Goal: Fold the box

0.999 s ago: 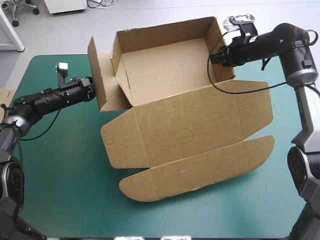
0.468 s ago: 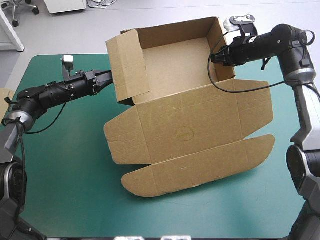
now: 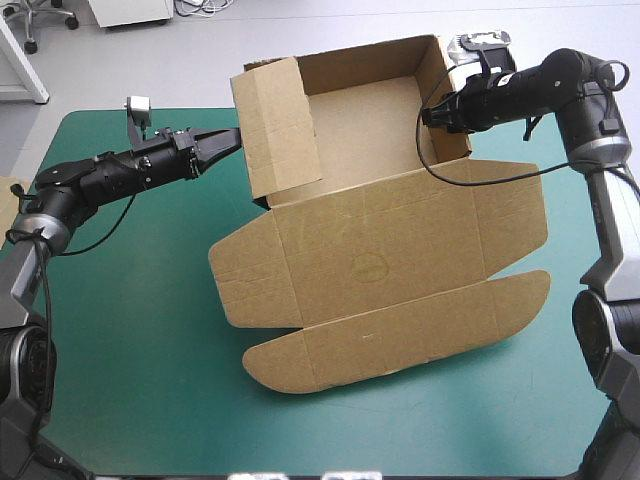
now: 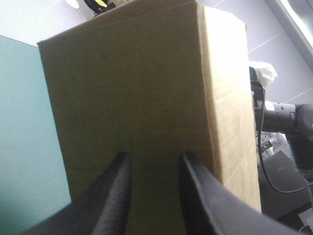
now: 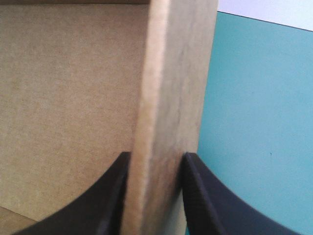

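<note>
1. Position: the box (image 3: pixel 380 260) lies mid-table on the teal-green cover (image 3: pixel 130 350). Its tray end is toward the far edge with walls raised, and its lid (image 3: pixel 400 330) lies flat toward the near edge.
2. The left gripper (image 3: pixel 228 138) has its black fingers a little apart with nothing between them. Their tips are at the outer face of the tray's left wall (image 3: pixel 280 125), which stands upright with its top part leaning inward.
3. The right gripper (image 3: pixel 432 113) is clamped on the tray's right wall (image 3: pixel 452 140).
4. Risk: the left wall is only pushed, not gripped. If the tips slide along the board, it would likely spring back outward untucked.
5. Risk: a push harder than the right clamp can resist could skew the tray or shove it to the right.
6. The high view alone shows the box's whole layout and both arms.
7. The left wrist view alone shows the gap between the left fingers (image 4: pixel 117 191), with the wall's flat face ahead.
8. The right wrist view alone shows the wall's thick edge (image 5: pixel 171 73) sandwiched between the right fingers (image 5: pixel 110 196).
</note>
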Available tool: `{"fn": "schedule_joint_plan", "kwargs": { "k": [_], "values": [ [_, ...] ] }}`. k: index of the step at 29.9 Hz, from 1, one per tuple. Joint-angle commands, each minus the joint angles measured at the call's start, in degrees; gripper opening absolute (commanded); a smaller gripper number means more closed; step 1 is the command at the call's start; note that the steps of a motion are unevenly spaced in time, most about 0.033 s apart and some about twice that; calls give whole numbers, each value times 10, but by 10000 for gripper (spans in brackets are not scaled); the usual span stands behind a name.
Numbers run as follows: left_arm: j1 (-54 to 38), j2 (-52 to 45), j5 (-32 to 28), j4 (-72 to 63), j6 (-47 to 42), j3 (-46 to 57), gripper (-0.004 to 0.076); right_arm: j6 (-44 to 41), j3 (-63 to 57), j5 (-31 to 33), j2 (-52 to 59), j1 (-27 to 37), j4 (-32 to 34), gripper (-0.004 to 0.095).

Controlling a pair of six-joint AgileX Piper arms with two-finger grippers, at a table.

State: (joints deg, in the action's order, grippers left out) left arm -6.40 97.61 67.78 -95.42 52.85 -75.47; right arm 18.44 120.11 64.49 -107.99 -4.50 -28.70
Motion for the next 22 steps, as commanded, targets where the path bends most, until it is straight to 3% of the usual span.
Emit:
{"fn": "schedule_joint_plan", "kwargs": {
  "k": [1,22],
  "values": [
    [9,-30,68,-88,-6,-21,241,-6,19,-33,30,5,-28,-15],
    [42,-30,68,-77,-17,-60,241,-7,19,-18,30,5,-23,-15]
  ]
}}
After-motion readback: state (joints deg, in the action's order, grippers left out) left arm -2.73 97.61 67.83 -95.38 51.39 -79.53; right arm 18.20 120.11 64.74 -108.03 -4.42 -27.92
